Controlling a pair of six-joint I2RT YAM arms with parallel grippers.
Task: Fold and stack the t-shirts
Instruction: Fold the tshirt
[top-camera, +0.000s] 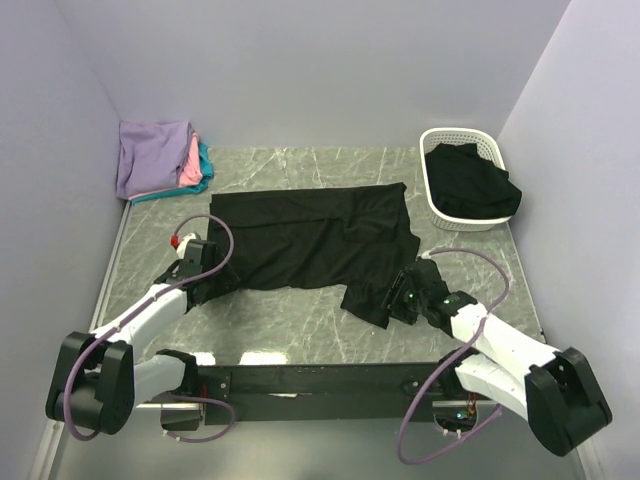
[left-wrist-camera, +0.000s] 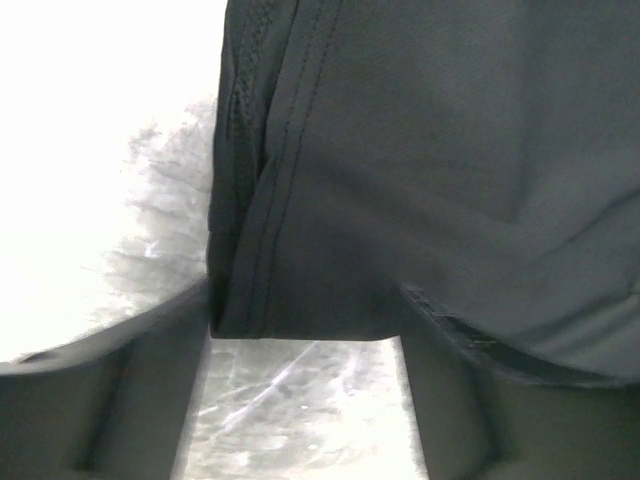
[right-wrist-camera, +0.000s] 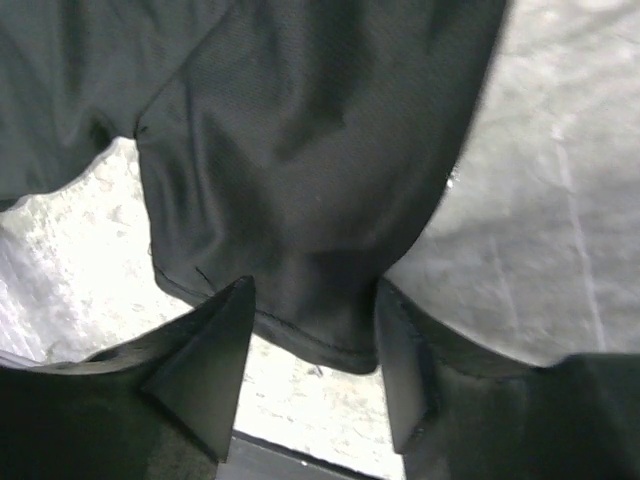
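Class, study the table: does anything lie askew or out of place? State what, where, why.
The black t-shirt mid-table lies crooked and rumpled, one corner trailing toward the right gripper. Another black shirt sits bunched in the white basket.

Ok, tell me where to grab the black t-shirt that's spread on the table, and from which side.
Take the black t-shirt by its two near corners, coming in low from the near edge: the stitched hem corner on the left and the loose flap on the right. Both have free edges facing the arms.
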